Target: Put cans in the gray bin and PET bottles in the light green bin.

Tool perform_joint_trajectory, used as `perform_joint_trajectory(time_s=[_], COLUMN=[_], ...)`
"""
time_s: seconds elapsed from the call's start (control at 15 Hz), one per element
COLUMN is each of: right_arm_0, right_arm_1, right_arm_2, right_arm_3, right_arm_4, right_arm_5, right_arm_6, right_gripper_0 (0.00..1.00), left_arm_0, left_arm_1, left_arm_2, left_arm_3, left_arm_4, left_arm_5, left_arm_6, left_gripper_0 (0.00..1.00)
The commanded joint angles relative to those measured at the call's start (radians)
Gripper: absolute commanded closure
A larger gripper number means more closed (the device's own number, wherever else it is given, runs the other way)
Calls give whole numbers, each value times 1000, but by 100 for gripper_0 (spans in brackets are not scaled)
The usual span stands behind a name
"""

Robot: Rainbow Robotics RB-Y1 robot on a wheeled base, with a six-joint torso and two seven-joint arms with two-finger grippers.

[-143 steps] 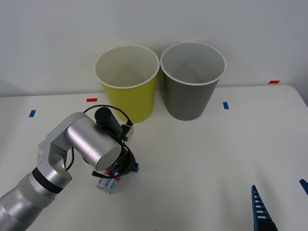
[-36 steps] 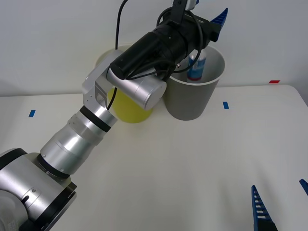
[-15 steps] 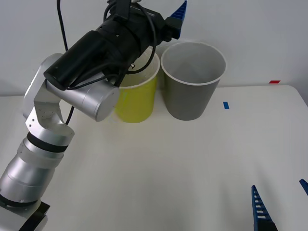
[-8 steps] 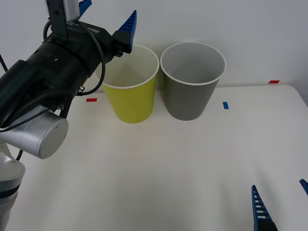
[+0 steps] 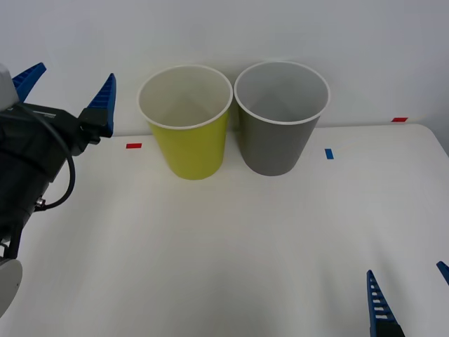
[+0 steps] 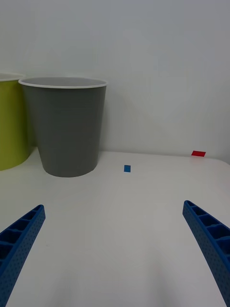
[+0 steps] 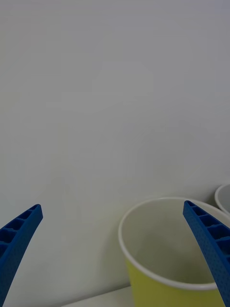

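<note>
Front view: we see the light green bin [image 5: 185, 119] and the gray bin [image 5: 281, 116] standing upright just beside each other at the far side of the white bench [image 5: 231, 246], the green one to the left. Both look bare inside as far as we can see down; the can is not something we can make out. The left hand [image 5: 68, 95] is raised at the far left, left of the green bin and apart from it, its blue fingers spread wide and holding nothing. The right hand [image 5: 410, 298] sits low at the near right corner, fingers apart, empty. Small red and blue tape marks lie on the bench. Right wrist view: we see the right hand [image 6: 115, 249] released, its fingers wide over bare bench, the gray bin [image 6: 67, 127] ahead with the green bin [image 6: 12, 122] beside it. Left wrist view: the left hand [image 7: 115, 249] is open, with the green bin [image 7: 172, 259] below against the wall.
</note>
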Motion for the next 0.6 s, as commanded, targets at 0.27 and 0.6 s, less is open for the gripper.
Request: perform_joint_trajectory(time_s=[0.27,0.6], right_arm_0=[0,0], right_arm_1=[0,0], right_arm_2=[0,0], right_arm_3=[0,0], right_arm_4=[0,0], right_arm_5=[0,0], right_arm_6=[0,0], right_gripper_0=[0,0], left_arm_0=[273,464], left_arm_1=[-10,-30], left_arm_2=[64,62], left_arm_3=[-12,-12], left_arm_4=[-1,-1], left_arm_5=[-243,-444], left_arm_6=[15,17], left_gripper_0=[0,0])
